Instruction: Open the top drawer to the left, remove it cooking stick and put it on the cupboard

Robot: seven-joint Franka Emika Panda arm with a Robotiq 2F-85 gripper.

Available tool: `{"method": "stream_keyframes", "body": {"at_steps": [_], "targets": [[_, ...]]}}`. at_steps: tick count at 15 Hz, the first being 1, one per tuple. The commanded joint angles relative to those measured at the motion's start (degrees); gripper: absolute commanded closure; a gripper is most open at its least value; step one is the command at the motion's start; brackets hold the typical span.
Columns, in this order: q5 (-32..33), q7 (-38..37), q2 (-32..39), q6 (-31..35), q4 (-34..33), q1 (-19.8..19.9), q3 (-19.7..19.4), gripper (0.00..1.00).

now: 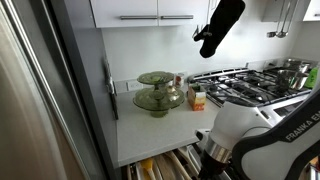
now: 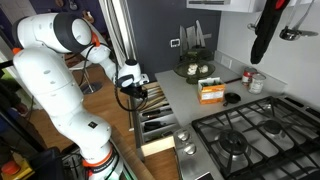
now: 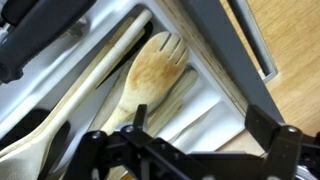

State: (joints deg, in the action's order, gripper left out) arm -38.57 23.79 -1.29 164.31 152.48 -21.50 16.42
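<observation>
The top drawer (image 2: 152,124) stands pulled out below the cupboard's white worktop (image 1: 150,130), seen in both exterior views. My gripper (image 2: 138,93) hangs open just above it with nothing between its fingers. In the wrist view the gripper (image 3: 200,121) hovers over a white tray of pale wooden utensils. A long slim one, likely the cooking stick (image 3: 90,65), lies diagonally next to a broad slotted wooden spatula (image 3: 152,70). The drawer's dark front and silver bar handle (image 3: 250,42) run along the right side of that view.
Green glass dishes (image 1: 158,100) and a small carton (image 1: 197,97) stand on the worktop beside a gas hob (image 1: 245,85). A black mitt (image 1: 220,25) hangs above. A tall dark panel (image 1: 80,90) borders the worktop. The wooden floor (image 3: 295,70) lies beyond the drawer front.
</observation>
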Motion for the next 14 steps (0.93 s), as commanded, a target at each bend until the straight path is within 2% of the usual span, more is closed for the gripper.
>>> {"method": "stream_keyframes", "body": {"at_steps": [1, 2, 6, 9, 10, 13, 14], "targets": [[0.0, 0.0, 0.0, 0.0, 0.0, 0.0, 0.0, 0.00], [-0.1, -2.1, 0.9, -0.1, -0.9, 0.7, 0.5, 0.00], [4.6, -15.2, 4.9, 6.5, -2.8, 2.1, 0.3, 0.00], [16.9, -28.3, 8.5, 10.6, -3.1, 3.2, -1.5, 0.00], [21.5, -33.0, 9.3, 10.8, -3.2, 1.0, -5.1, 0.00], [31.5, -42.1, 11.7, 9.3, -5.2, -2.1, -11.6, 0.00], [33.1, -44.1, 12.5, 8.9, -6.3, -2.9, -13.0, 0.00]]}}
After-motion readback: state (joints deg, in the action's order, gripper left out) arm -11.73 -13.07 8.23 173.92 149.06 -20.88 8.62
